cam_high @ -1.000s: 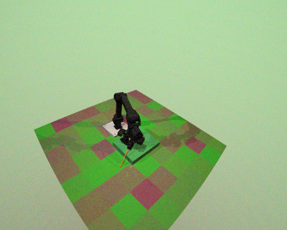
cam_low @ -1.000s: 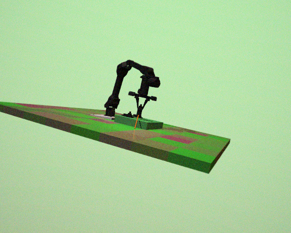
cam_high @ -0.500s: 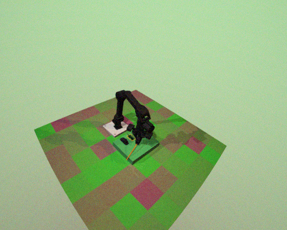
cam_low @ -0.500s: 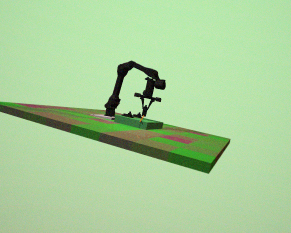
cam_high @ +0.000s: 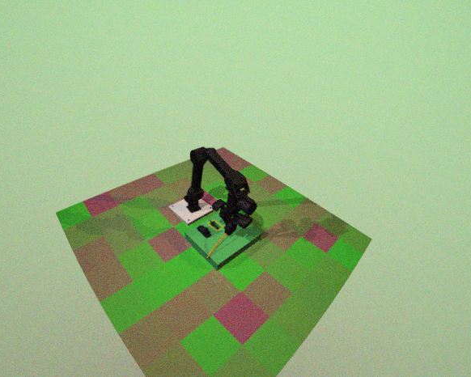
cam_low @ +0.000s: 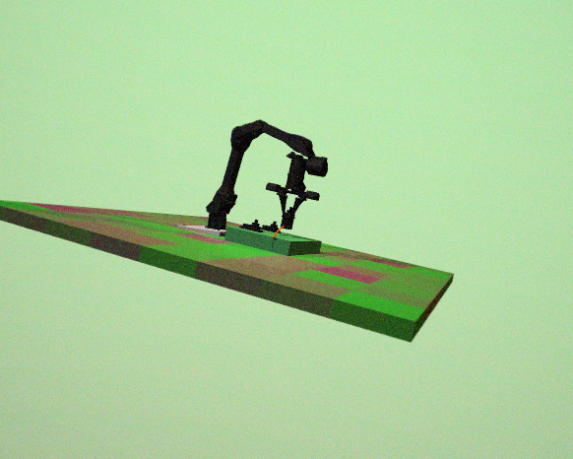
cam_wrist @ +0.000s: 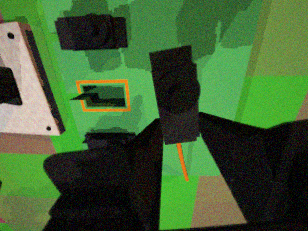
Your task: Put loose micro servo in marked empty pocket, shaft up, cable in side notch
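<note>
In the wrist view I see the claw [cam_wrist: 176, 144] closed on the micro servo [cam_wrist: 175, 94], a dark block which stands out from between the two dark fingers. A round form shows on its face, but I cannot tell if this is the output shaft. The orange cable [cam_wrist: 183, 162] of the servo hangs below the body as a thin line.

The servo is held above the green deck [cam_wrist: 220, 79], not touching it. The marked pocket [cam_wrist: 102, 95] lies to the left of the servo in this view, well apart from it. It has an orange frame around a dark opening, and a dark pointed notch goes out on its left side. Nothing is inside the pocket.

Another dark servo [cam_wrist: 91, 32] sits in the deck above the pocket in the wrist view, and one more dark piece [cam_wrist: 102, 138] is just below the pocket, partly covered by the claw. At the left edge I see the white base plate [cam_wrist: 22, 94] of the arm.

From the top view the arm [cam_high: 219, 170] bends over the deck [cam_high: 235, 243], which rests on the checkered tabletop [cam_high: 154, 279]. The cable [cam_high: 215, 246] runs down across the deck surface. In the exterior view the claw [cam_low: 287, 220] points straight down, close over the deck [cam_low: 277, 242].
</note>
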{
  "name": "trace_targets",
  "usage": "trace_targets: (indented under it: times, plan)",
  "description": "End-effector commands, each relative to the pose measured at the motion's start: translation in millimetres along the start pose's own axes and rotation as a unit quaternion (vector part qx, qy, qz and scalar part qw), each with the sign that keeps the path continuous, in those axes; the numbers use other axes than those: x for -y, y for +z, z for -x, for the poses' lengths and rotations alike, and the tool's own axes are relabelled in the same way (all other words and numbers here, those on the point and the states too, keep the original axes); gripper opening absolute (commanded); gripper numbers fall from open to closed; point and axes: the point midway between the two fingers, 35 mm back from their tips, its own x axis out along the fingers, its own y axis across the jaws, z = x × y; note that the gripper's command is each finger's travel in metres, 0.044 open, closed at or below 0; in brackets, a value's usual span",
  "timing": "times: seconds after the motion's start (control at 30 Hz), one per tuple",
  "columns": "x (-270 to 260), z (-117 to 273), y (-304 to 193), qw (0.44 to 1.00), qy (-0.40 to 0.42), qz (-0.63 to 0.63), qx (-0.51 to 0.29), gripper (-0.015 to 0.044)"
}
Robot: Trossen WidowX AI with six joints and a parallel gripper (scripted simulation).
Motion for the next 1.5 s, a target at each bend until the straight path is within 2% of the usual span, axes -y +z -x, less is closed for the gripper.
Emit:
trace_targets:
  times: [0.0, 0.33, 0.7, 1.07, 1.47]
  plan:
    - [0.3, 2.6, 0.6, 0.998, -0.006, -0.06, 0.001, 0.0]
    - [0.3, 2.6, 0.5, 0.973, -0.006, -0.231, 0.002, 0.0]
    - [0.3, 2.7, 0.5, 0.912, -0.005, -0.411, 0.003, 0.0]
    - [0.3, 2.7, 0.5, 0.817, -0.005, -0.576, 0.004, 0.0]
    - [0.3, 2.7, 0.5, 0.681, -0.004, -0.732, 0.005, 0.0]
